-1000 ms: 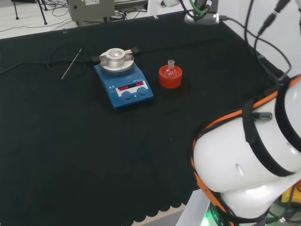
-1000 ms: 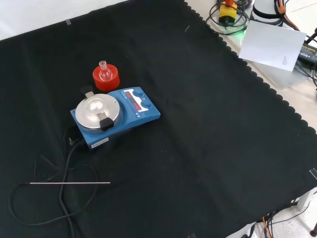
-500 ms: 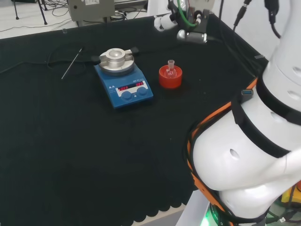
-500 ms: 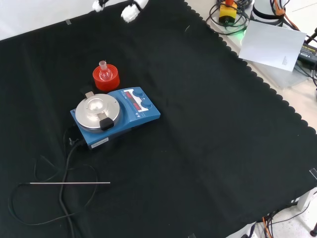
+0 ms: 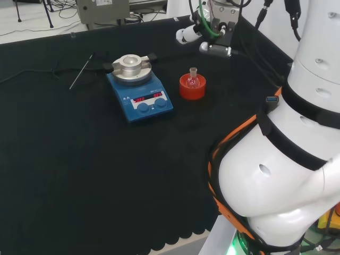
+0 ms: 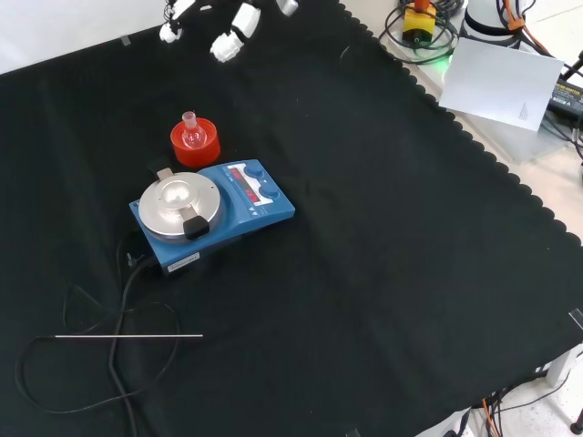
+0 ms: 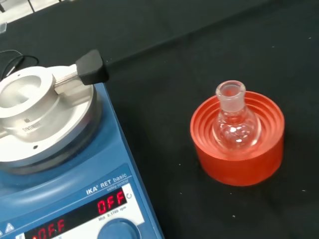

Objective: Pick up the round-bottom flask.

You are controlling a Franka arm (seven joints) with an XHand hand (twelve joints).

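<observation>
1. The flask, small and clear, sits upright in a red ribbed stand on the black cloth; its round bottom rests in the stand's hollow, which is likely what keeps it from rolling.

2. The stand is placed just beside the blue hotplate, on its far side in the front view and to its right in the head view, close but apart, so the neck is open to a reach from above.

3. The hand hangs above the cloth beyond the stand, near the front view's top edge; its white fingers look spread and fairly straight, and it has hold of nothing.

4. In the wrist view the flask's open neck points up, clear of the hotplate's metal block and its black knob.

5. A thin metal rod and a black cable lie well apart from the flask, on the hotplate's other side, out of the likely path.

6. The pick-up looks not yet begun: the hand is well short of the flask and would need to come down over the neck.
</observation>
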